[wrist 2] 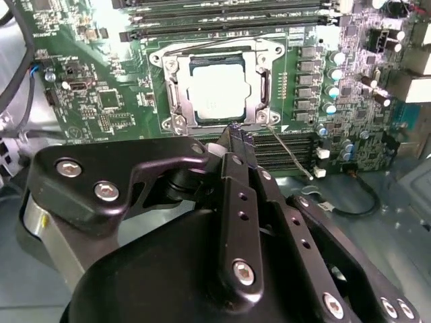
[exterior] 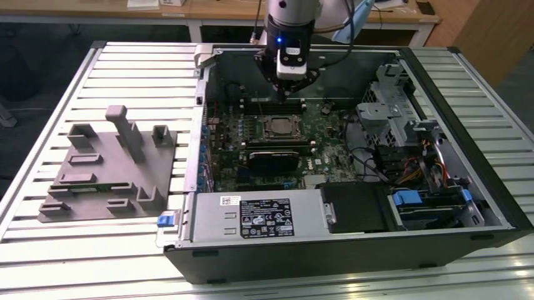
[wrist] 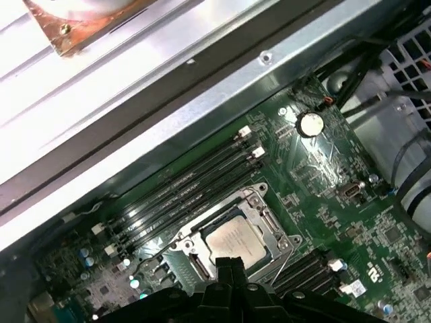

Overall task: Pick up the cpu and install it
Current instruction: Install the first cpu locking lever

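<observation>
the gripper (wrist 2: 237,131) hangs with fingers pressed together, holding nothing, just off one edge of the cpu (wrist 2: 217,91), which lies flat in the motherboard socket (wrist 2: 259,84).

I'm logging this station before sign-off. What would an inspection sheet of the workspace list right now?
Surface: ribbed silver metal table carrying the open black computer case.
Job's things: small square silvery-topped cpu lies in the metal-framed socket on the green motherboard.
Clutter: grey plastic fixture block at the exterior view's left.
Hand: black hand shut and holding nothing, above the board near the socket.
Cables: black cable by the board; coloured wires near the drive bays.
Surroundings: wooden desks behind.
</observation>
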Available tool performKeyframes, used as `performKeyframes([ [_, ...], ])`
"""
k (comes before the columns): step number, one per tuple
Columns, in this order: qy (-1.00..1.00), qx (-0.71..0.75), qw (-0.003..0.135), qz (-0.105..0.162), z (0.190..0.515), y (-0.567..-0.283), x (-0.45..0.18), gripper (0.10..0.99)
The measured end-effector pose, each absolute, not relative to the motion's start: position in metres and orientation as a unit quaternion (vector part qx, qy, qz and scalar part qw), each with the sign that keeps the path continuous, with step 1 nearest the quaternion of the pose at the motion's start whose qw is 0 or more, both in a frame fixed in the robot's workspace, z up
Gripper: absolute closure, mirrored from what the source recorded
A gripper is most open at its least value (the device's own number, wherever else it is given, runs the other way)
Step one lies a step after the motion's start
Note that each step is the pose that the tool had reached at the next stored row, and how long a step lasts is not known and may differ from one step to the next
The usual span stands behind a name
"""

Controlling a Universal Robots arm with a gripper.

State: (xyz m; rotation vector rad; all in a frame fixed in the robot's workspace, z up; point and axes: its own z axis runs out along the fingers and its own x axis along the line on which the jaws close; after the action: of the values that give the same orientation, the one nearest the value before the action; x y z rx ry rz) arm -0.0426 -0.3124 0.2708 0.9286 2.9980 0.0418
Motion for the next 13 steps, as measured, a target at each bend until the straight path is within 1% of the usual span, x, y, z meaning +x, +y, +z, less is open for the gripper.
performKeyframes([
  [5,0.96,0.278,0.005,0.015,0.2734,-0.3123,-0.0426,0.98],
  [13,0.978,0.208,0.004,0.015,0.2734,-0.3124,-0.0426,0.98],
])
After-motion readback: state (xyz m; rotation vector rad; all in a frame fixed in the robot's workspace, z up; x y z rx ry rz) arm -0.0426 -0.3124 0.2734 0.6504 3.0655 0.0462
